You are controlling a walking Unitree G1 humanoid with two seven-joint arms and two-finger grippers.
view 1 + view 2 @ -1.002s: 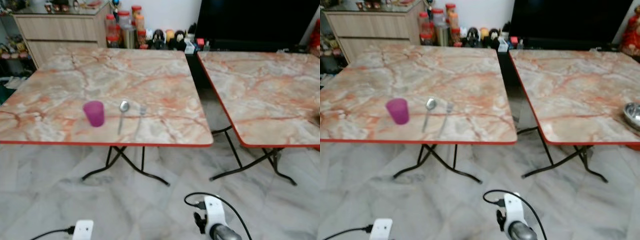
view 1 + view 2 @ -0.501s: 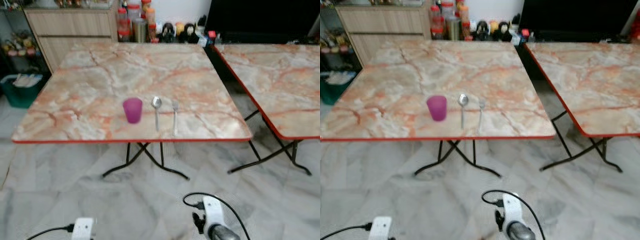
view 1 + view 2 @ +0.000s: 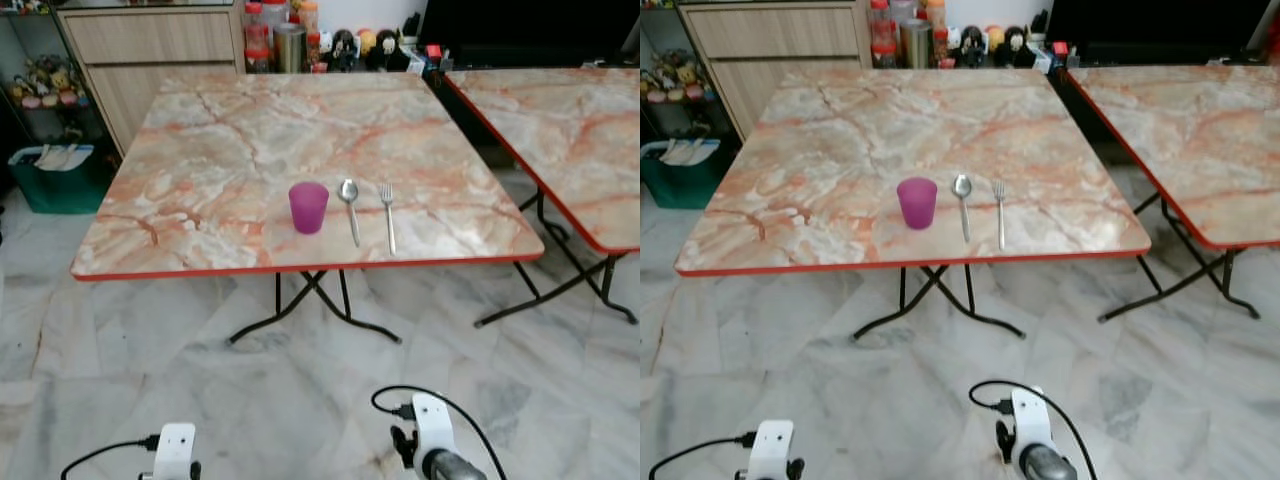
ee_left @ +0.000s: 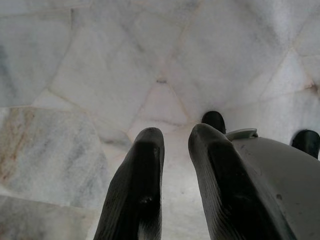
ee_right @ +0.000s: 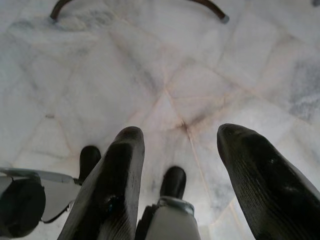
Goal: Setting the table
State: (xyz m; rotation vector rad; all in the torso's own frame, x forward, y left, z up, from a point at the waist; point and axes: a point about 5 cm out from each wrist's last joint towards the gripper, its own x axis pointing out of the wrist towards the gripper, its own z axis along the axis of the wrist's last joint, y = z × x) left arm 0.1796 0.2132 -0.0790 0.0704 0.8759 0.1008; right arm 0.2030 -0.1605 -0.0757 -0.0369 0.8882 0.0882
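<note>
While both arms hang low over the floor (image 3: 300,400), nothing is held by either gripper. The left gripper (image 4: 175,150) is seen with its fingers (image 4: 142,180) nearly together, only a narrow gap being left, and nothing is touched by them. The right gripper (image 5: 182,150) is spread wide and is empty as well. On the table (image 3: 200,170), near its front edge, a cup (image 3: 308,207) is placed, with a spoon (image 3: 349,205) just beside it at 3 o'clock and a fork (image 3: 388,212) beyond the spoon, apart from it. A second table (image 3: 570,120) is seen at 2 o'clock.
</note>
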